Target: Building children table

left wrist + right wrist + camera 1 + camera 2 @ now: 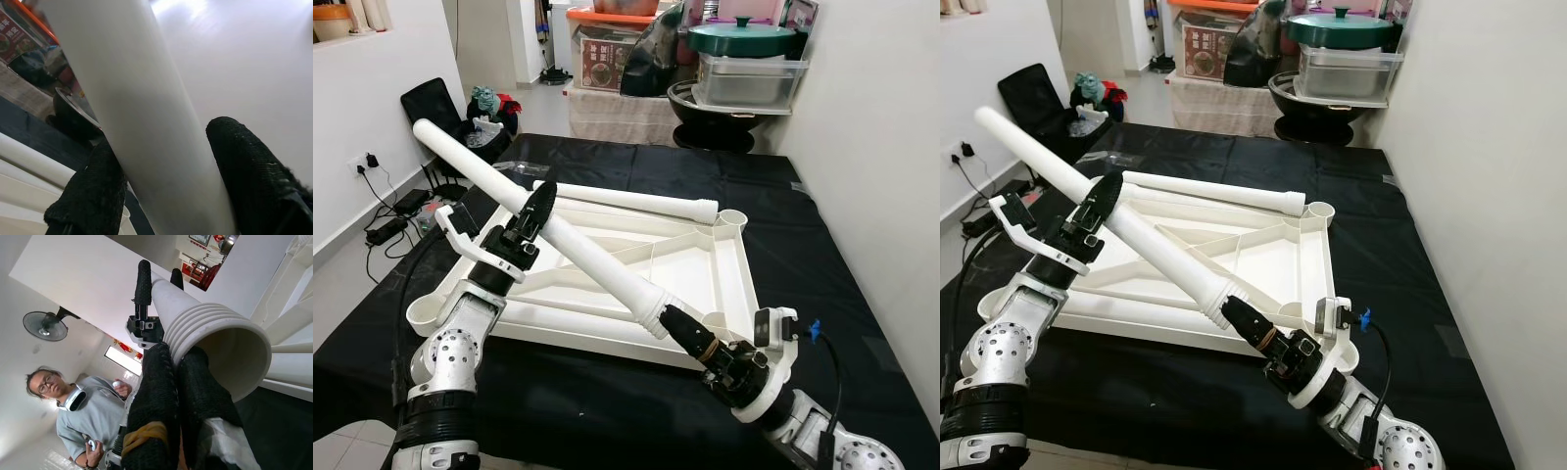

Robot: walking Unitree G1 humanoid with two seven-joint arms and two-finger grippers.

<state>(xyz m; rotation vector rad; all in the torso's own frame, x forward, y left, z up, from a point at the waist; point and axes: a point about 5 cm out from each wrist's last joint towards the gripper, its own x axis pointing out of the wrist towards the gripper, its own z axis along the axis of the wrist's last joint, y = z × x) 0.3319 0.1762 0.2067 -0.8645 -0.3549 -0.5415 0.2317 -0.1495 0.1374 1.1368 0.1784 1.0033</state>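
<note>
A white tabletop (732,286) lies upside down on a black-covered surface. One long white table leg (579,247) slants over it, raised at the far-left end. My left gripper (536,208) is shut around the leg's middle, with black fingers (90,198) on either side of the leg (142,112). At the low, ribbed end (230,345), my right gripper (680,326) is shut on the rim, fingers (159,382) pressed close together. A second white leg (636,203) lies along the tabletop's far edge, next to a round corner socket (732,219).
A white wall runs along the right. Storage bins and a green pot (741,37) stand at the back, with a black chair (440,108) at the back left. Cables (396,211) lie on the floor at left. A person (90,416) holding controllers stands behind.
</note>
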